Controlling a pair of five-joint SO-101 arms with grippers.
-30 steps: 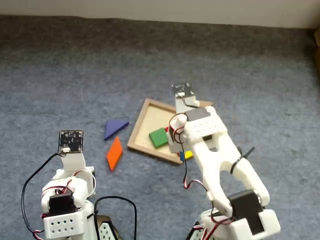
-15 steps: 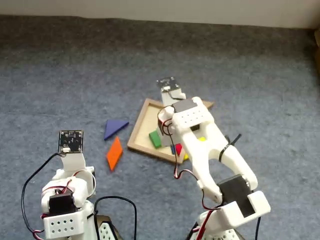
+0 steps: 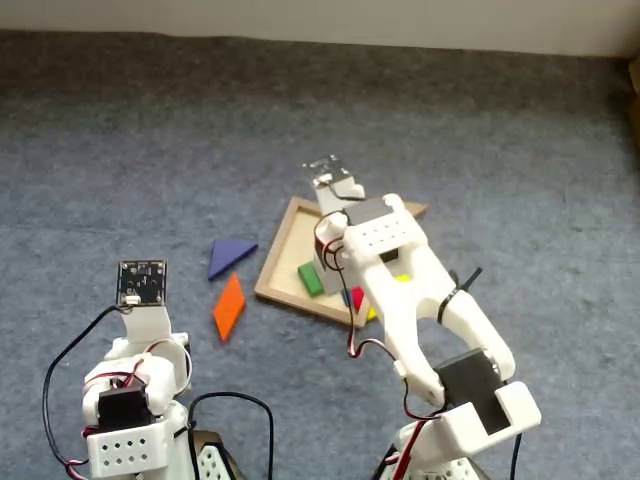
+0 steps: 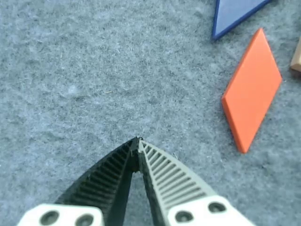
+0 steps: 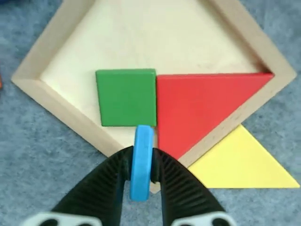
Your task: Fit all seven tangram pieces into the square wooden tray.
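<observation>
The square wooden tray (image 5: 47,89) holds a green square (image 5: 126,97) and a red triangle (image 5: 197,108) side by side. My right gripper (image 5: 141,157) is shut on a small blue piece (image 5: 142,165) held on edge, just above the tray's near rim beside the green square. A yellow triangle (image 5: 240,162) lies on the carpet against the tray's outer edge. In the high view the right arm (image 3: 385,240) covers much of the tray (image 3: 285,235). My left gripper (image 4: 137,143) is shut on nothing, low over bare carpet, short of the orange parallelogram (image 4: 251,89) and dark blue triangle (image 4: 235,12).
In the high view the orange parallelogram (image 3: 229,306) and dark blue triangle (image 3: 231,255) lie on the grey carpet left of the tray. The tray's tan far right corner pokes out past the right arm. A wall runs along the far edge.
My right arm swung left and farther over the tray with the blue piece in its grip, then nearly stopped. The left arm has stayed still.
</observation>
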